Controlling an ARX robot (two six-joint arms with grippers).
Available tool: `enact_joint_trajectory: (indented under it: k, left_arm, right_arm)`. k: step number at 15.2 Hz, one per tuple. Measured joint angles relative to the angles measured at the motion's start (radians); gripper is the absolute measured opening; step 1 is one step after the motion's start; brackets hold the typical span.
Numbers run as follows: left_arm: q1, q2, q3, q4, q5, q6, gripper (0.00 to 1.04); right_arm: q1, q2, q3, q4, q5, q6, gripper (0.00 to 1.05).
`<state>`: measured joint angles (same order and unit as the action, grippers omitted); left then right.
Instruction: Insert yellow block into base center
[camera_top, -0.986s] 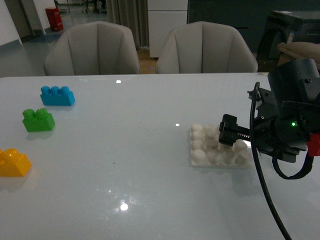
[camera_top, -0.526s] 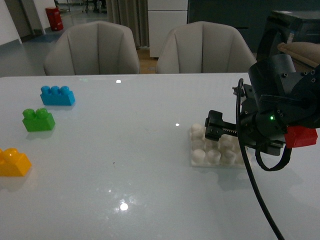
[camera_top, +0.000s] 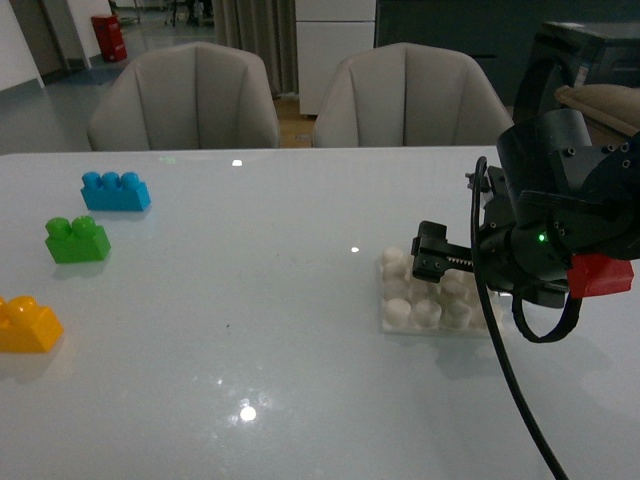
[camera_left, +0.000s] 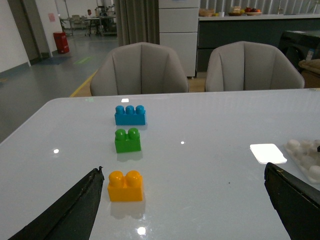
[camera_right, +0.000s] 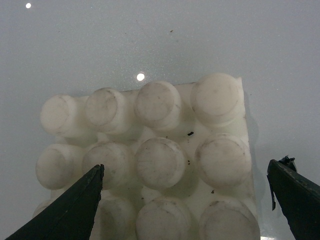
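Note:
The yellow block (camera_top: 28, 325) lies on the white table at the near left edge; in the left wrist view it (camera_left: 125, 185) sits just inside the left finger. The white studded base (camera_top: 415, 305) lies right of centre. My right gripper (camera_top: 448, 272) hovers open just above the base; in the right wrist view the base (camera_right: 160, 162) fills the space between the spread fingers, and the gripper (camera_right: 182, 200) holds nothing. My left gripper (camera_left: 185, 210) is open and empty, well above the table, and does not show in the front view.
A green brick (camera_top: 77, 240) and a blue brick (camera_top: 115, 191) lie behind the yellow block, in a row going away. A glossy white patch (camera_left: 268, 153) shows near the base. Two chairs (camera_top: 300, 95) stand behind the table. The right arm's cable (camera_top: 520, 380) hangs toward the front.
The right arm moved left, bringing its gripper further over the base, then held nearly still. The bricks and base have not moved.

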<state>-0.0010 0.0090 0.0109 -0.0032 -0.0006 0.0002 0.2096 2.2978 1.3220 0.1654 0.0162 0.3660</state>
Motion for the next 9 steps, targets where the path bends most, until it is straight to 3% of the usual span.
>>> enact_joint_trajectory:
  k: [9]
  left_arm:
    - [0.000, 0.000, 0.000, 0.000, 0.000, 0.000, 0.98]
  right_arm:
    - [0.045, 0.013, 0.000, 0.003, -0.031, 0.051, 0.98]
